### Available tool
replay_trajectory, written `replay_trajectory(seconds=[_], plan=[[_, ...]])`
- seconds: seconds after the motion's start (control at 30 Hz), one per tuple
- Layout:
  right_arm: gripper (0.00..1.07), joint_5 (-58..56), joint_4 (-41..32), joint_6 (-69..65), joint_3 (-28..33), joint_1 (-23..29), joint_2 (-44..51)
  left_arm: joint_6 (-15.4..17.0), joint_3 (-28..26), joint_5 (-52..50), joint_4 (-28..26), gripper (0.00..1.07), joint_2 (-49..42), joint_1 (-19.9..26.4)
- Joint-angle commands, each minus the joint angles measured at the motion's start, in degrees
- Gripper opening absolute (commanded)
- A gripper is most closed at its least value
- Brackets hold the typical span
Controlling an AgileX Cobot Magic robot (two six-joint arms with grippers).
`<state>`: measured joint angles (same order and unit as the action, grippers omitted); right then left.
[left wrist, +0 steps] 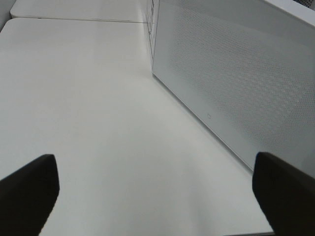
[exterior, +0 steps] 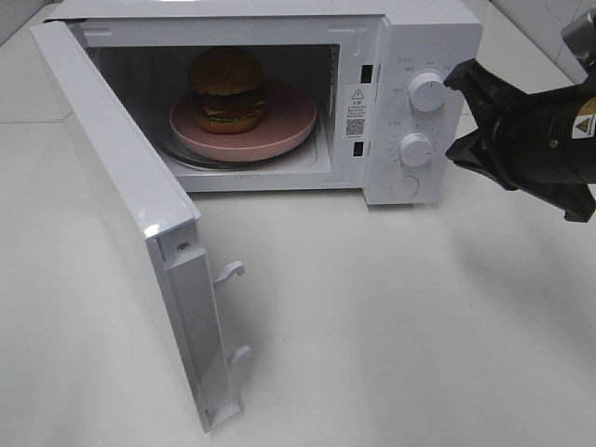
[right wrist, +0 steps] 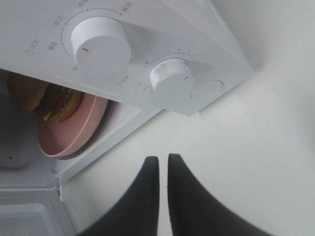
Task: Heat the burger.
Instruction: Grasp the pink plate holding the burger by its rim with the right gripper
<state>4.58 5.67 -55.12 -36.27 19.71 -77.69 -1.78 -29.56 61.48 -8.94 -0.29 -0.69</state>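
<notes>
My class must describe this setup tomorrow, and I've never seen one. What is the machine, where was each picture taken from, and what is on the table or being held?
It is a robot with two arms. The high camera looks down on a white table with a microwave, its door wide open. Inside, a burger sits on a pink plate. The other two pictures come from cameras on the robot's wrists. The left end effector is open and empty. The right end effector is shut, holding nothing, close to the control panel.
</notes>
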Motion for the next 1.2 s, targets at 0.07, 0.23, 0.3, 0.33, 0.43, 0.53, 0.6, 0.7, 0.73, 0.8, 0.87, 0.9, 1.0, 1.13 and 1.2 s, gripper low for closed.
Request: replay_trajectory(seconds=[0.07,0.23,0.3,0.33,0.43,0.53,0.6,0.7,0.73,0.8,0.87,0.9,1.0,1.13,1.2], plan=[[0.02,-3.9,0.17,5.5,0.0,-0.23,2.46,-0.06,0.0,-0.29,0.17,1.0,-0.8,0.11],[0.02,-8.59,0.11,13.35,0.0,-0.23,5.33,-0.06,0.0,-0.29,0.17,1.0,-0.8,0.11],[0.02,-10.94,0.11,15.93,0.0,-0.23,6.53,-0.06,0.0,-0.29,0.17,1.0,-0.8,0.11],[0.02,-12.09,0.11,17.3,0.0,-0.23,7.1,-0.06,0.0,-0.29,0.17,1.0,-0.8,0.11],[0.03,-15.24,0.06,21.37,-0.34,-0.23,7.96,-0.06,0.0,-0.29,0.17,1.0,-0.8,0.11],[0.03,-20.97,-1.43,28.53,-1.72,-0.23,8.31,-0.06,0.0,-0.29,0.17,1.0,-0.8,0.11],[0.04,-24.41,-2.41,33.12,-2.81,-0.23,8.31,-0.06,0.0,-0.29,0.17,1.0,-0.8,0.11],[0.04,-29.51,-2.98,38.27,-4.58,-0.23,8.31,-0.06,0.0,-0.29,0.17,1.0,-0.8,0.11],[0.04,-29.51,-2.98,38.27,-4.58,-0.23,8.31,-0.06,0.0,-0.29,0.17,1.0,-0.8,0.11],[0.04,-33.12,-2.98,40.91,-6.42,-0.23,8.31,-0.06,0.0,-0.29,0.17,1.0,-0.8,0.11],[0.04,-35.64,-2.98,42.8,-7.68,-0.23,8.31,-0.06,0.0,-0.29,0.17,1.0,-0.8,0.11],[0.04,-35.64,-2.98,42.8,-7.68,-0.23,8.31,-0.06,0.0,-0.29,0.17,1.0,-0.8,0.11],[0.04,-38.45,-2.86,49.1,-9.28,-0.23,8.31,-0.06,0.0,-0.29,0.17,1.0,-0.8,0.11],[0.05,-39.59,-2.81,64.11,-10.49,-0.23,8.31,-0.06,0.0,-0.29,0.17,1.0,-0.8,0.11],[0.05,-39.48,-2.81,68.01,-10.49,-0.23,8.31,-0.06,0.0,-0.29,0.17,1.0,-0.8,0.11]])
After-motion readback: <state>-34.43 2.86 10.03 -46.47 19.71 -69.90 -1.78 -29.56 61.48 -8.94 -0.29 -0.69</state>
